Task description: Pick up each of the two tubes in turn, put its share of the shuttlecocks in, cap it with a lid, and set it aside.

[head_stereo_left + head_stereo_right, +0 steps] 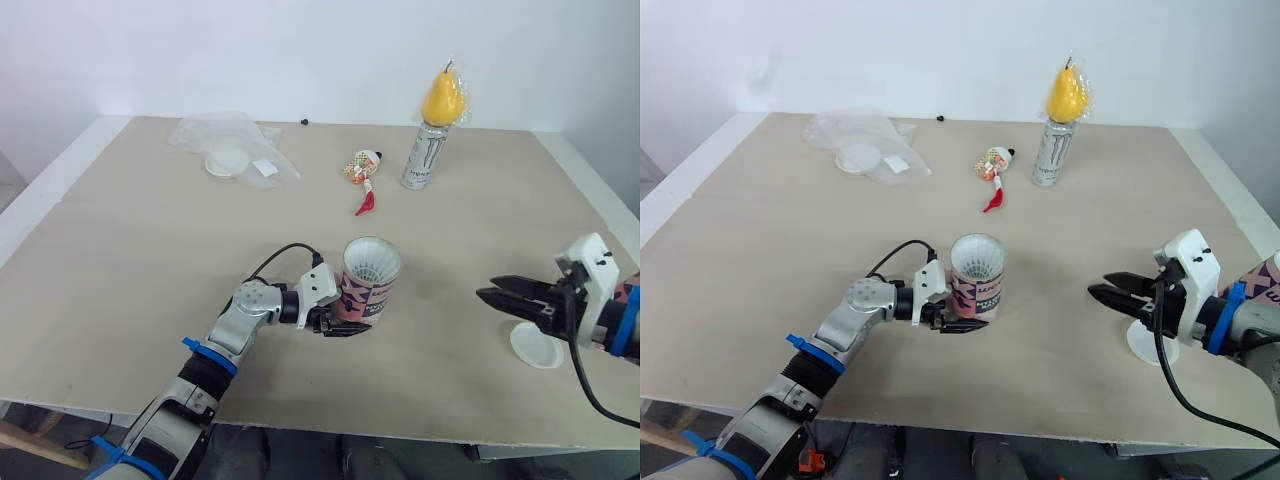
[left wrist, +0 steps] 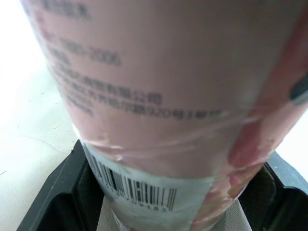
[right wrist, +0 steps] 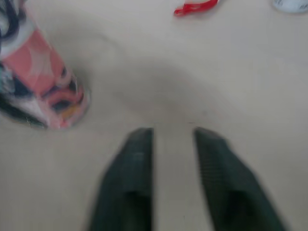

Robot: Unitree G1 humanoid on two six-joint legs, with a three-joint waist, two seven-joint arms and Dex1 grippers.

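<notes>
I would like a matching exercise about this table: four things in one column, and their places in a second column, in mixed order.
Things:
1. tube
2. white lid
3. can
4. plastic bag

Places:
a. far left part of the table
b. held in the fingers of the left gripper
c. lying by the right gripper
d. under a yellow pear-shaped thing

Pairs: 1-b, 2-c, 3-d, 4-a

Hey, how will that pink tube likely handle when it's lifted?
The tube looks like thin cardboard, so probably light and easily crushed. The left end effector grips it near its base, so it may tilt. Its glossy wrap could slip.
</notes>
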